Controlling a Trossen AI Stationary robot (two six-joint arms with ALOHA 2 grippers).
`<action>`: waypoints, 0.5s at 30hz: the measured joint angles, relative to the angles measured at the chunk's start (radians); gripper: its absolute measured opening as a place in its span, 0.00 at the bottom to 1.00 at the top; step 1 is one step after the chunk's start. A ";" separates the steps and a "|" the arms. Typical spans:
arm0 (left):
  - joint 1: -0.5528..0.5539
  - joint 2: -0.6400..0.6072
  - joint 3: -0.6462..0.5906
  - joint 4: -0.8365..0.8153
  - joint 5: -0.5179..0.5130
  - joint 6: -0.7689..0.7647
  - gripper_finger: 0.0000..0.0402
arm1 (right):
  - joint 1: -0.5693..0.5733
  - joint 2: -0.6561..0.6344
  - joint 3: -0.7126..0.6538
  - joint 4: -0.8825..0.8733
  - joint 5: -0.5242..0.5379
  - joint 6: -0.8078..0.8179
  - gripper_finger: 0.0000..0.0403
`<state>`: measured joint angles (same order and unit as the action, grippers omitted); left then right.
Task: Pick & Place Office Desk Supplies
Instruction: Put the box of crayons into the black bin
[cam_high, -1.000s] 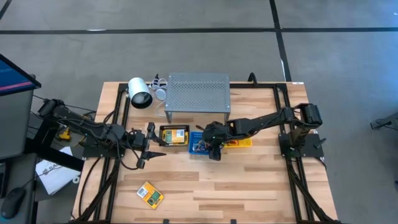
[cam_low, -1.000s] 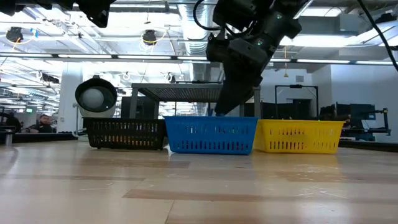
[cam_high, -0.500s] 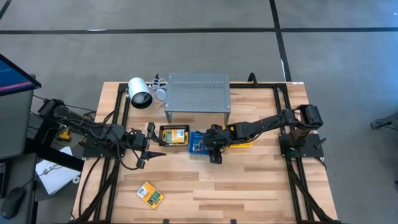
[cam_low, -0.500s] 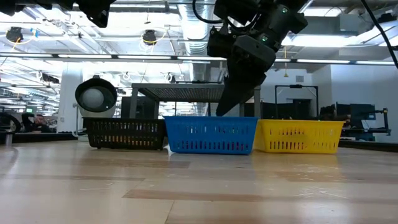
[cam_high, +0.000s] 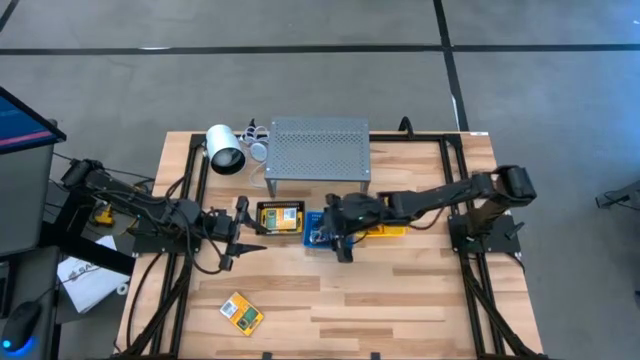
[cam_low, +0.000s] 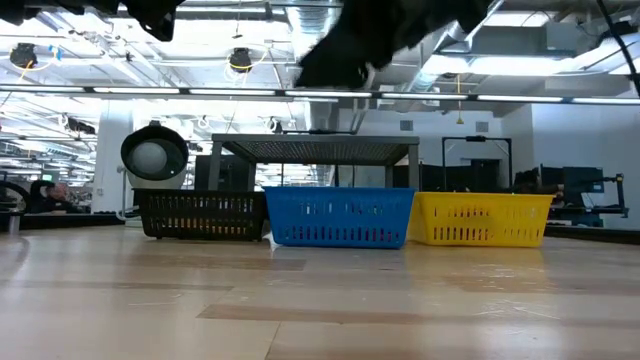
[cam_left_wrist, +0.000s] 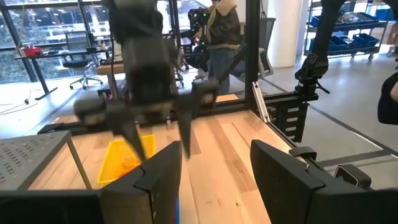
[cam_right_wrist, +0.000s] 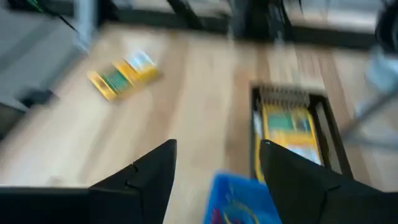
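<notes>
Looking down, your flat yellow-and-green pack (cam_high: 241, 312) lies alone on the wooden counter (cam_high: 400, 300), nearer the left jaws (cam_high: 243, 248); both jaws, left and right (cam_high: 342, 250), gape open, holding nothing.

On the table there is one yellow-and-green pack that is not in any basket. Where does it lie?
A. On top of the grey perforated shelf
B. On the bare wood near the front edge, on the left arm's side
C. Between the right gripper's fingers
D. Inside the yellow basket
B: in the high view the loose yellow-and-green pack lies alone on the bare wood of the table, apart from the baskets and both arms.
</notes>
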<state>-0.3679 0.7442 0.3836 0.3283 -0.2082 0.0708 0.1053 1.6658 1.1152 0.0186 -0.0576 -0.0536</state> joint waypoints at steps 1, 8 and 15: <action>0.000 -0.001 0.000 0.000 0.000 0.000 0.46 | 0.000 -0.023 -0.018 0.041 -0.029 -0.004 0.56; 0.000 -0.052 0.001 -0.032 0.052 0.000 0.46 | -0.001 -0.222 -0.268 0.368 -0.115 0.028 0.56; 0.000 -0.120 0.001 -0.086 0.166 -0.042 0.46 | 0.042 -0.394 -0.515 0.728 -0.133 0.174 0.56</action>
<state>-0.3679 0.6240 0.3847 0.2419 -0.0419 0.0289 0.1474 1.2722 0.5998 0.7471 -0.1911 0.1204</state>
